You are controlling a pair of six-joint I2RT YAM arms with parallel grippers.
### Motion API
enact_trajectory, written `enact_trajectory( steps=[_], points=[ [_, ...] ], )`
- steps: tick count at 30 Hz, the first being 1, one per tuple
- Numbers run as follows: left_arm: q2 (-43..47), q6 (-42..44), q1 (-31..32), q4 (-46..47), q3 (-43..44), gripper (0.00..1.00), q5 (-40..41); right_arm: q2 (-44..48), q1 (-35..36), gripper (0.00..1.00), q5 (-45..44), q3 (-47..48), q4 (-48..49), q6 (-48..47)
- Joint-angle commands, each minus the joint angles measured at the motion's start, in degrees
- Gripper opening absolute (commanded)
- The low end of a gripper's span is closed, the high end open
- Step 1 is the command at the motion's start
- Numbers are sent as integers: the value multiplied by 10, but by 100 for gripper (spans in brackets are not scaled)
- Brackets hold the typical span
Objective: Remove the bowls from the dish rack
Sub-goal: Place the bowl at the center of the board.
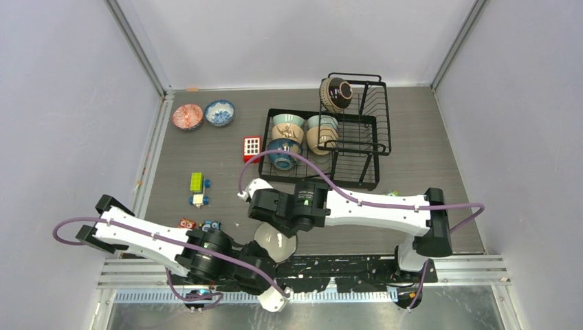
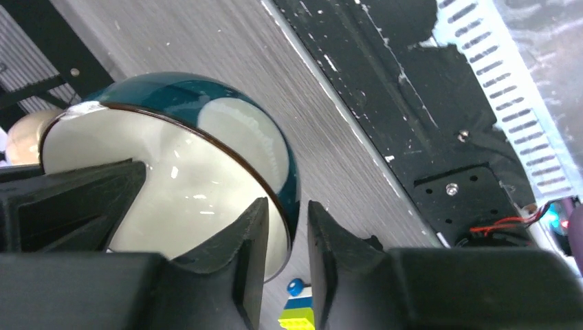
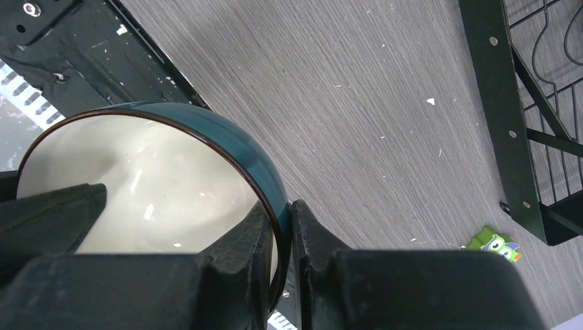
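A dark blue bowl (image 1: 275,240) with a cream inside hangs tilted between both arms near the front edge. My right gripper (image 1: 278,223) (image 3: 282,227) is shut on the rim of this bowl (image 3: 151,172). My left gripper (image 1: 260,265) (image 2: 287,234) straddles the opposite rim of the bowl (image 2: 172,158), slightly open, with a gap beside the outer finger. The black dish rack (image 1: 357,148) holds several bowls, pale green (image 1: 288,122), tan (image 1: 320,139) and blue (image 1: 282,155); a brown one (image 1: 336,94) leans on its basket. Red patterned (image 1: 188,117) and blue-and-white (image 1: 220,113) bowls sit on the table at the far left.
A red block with white squares (image 1: 252,148) lies left of the rack. Small toy blocks (image 1: 198,181) and owl figures (image 1: 187,223) are scattered on the left. A green toy (image 3: 496,244) lies near the rack's front corner (image 3: 509,124). Walls enclose the table.
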State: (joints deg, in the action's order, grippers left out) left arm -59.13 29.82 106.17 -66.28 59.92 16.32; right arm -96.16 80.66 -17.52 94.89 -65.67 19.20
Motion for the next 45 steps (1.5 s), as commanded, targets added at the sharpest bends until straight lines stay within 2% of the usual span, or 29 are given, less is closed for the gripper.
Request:
enact_trajectory(
  steps=[1, 3, 7, 9, 10, 19, 29, 31, 37, 42, 45],
  points=[
    [-6, -34, 3, 22, 28, 39, 40, 4, 3, 1, -12, 21, 10, 17],
    [-9, -41, 2, 26, 31, 51, 42, 5, 4, 1, -12, 24, 13, 19],
    [2, -47, 2, 45, 29, 67, 51, 7, 4, 1, -22, 27, 18, 18],
    [9, -48, 3, 55, 31, 97, 55, 8, 4, 1, -27, 28, 18, 18],
    [12, -49, 3, 57, 34, 99, 58, 9, 4, 1, -29, 27, 20, 19],
    [43, -44, 2, 69, 63, 100, 56, 45, -10, 1, -57, -27, 58, 44],
    [69, -69, 2, 89, 81, 100, 55, 133, -69, 1, -54, -139, 122, 84],
    [87, -79, 3, 116, 77, 100, 79, 159, -70, 1, -48, -164, 139, 75],
    [130, -137, 3, 267, 40, 100, 229, 259, -70, 1, -33, -221, 167, 63],
    [141, -188, 2, 352, 5, 100, 319, 318, -70, 1, -49, -191, 117, 55],
    [154, -207, 0, 453, -49, 100, 359, 333, -70, 1, -105, -147, 68, 56]
  ],
)
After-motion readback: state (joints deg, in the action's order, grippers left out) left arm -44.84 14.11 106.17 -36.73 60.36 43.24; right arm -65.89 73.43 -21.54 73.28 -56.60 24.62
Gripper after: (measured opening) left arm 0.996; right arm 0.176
